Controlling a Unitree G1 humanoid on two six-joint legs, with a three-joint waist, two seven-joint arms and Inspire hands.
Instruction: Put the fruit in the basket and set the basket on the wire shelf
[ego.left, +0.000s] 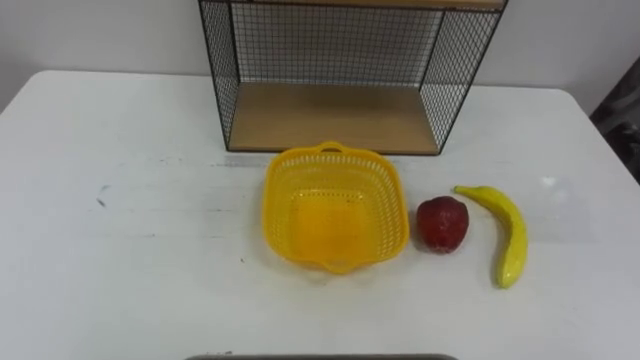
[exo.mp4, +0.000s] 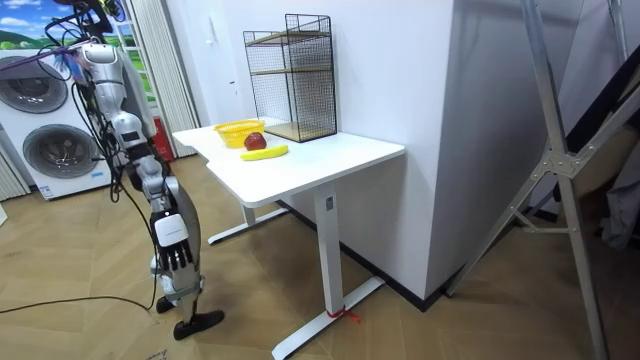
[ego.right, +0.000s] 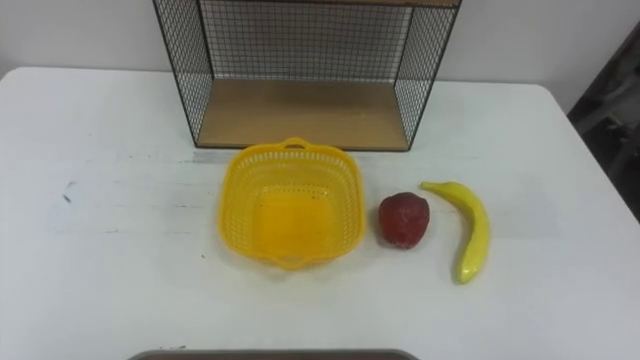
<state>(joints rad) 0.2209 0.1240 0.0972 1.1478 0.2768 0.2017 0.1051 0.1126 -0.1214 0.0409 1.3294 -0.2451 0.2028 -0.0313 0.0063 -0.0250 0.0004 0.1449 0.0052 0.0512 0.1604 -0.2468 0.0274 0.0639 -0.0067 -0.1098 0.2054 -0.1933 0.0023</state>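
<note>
An empty yellow basket (ego.left: 335, 207) sits in the middle of the white table (ego.left: 120, 250), just in front of the black wire shelf (ego.left: 340, 70) with its wooden boards. A red apple (ego.left: 442, 223) lies right of the basket. A yellow banana (ego.left: 506, 234) lies further right, lengthwise toward me. In the room view I stand at the table's end on the room view's left, facing the shelf (exo.mp4: 292, 78). My right hand (exo.mp4: 177, 262) hangs low at my side with straight fingers, well below the table top and holding nothing.
A white wall stands behind the shelf. In the room view, washing machines (exo.mp4: 45, 130) stand behind me and a metal frame (exo.mp4: 560, 160) stands at the room view's right. The table's left half is bare.
</note>
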